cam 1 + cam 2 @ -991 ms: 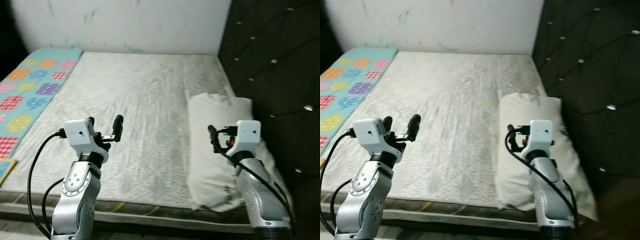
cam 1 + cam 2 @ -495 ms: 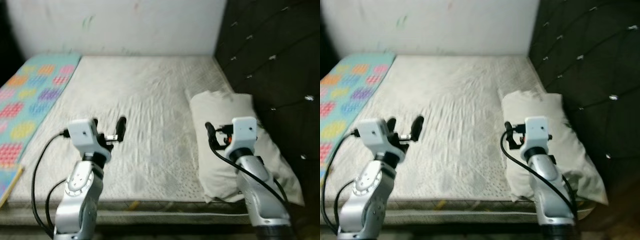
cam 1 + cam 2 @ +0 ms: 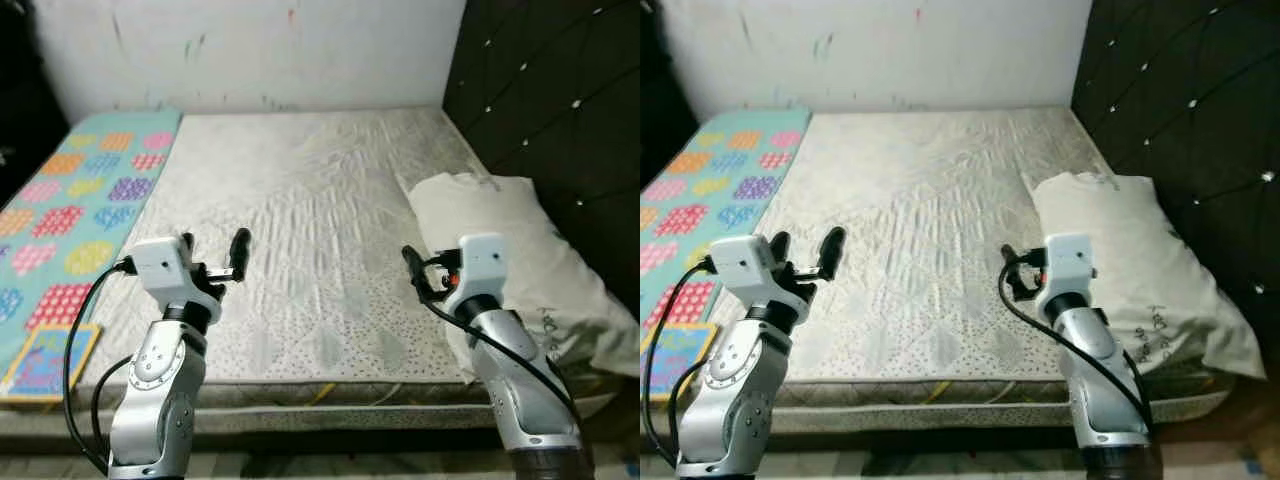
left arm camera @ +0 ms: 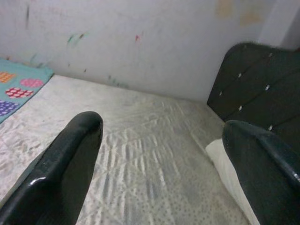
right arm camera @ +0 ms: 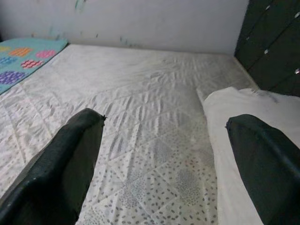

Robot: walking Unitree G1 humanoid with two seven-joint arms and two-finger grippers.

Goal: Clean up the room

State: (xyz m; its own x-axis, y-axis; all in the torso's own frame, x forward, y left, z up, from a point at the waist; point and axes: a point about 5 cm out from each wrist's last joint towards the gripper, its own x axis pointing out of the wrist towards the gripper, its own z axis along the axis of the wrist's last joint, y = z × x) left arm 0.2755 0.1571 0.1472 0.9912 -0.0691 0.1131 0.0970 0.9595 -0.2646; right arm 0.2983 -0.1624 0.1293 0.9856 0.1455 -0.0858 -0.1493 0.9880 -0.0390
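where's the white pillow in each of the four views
Left eye view: the white pillow lies at the bed's right side, beside the dark tufted headboard.
Right eye view: same pillow, right of centre, just past the right gripper.
Left wrist view: a pale sliver below the headboard, beside one black finger.
Right wrist view: a white slab on the quilted mattress.
Shared landmark: the headboard.

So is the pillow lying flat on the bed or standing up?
Lying flat. The pillow rests lengthwise on the mattress beside the dark headboard, its near corner hanging past the mattress edge.
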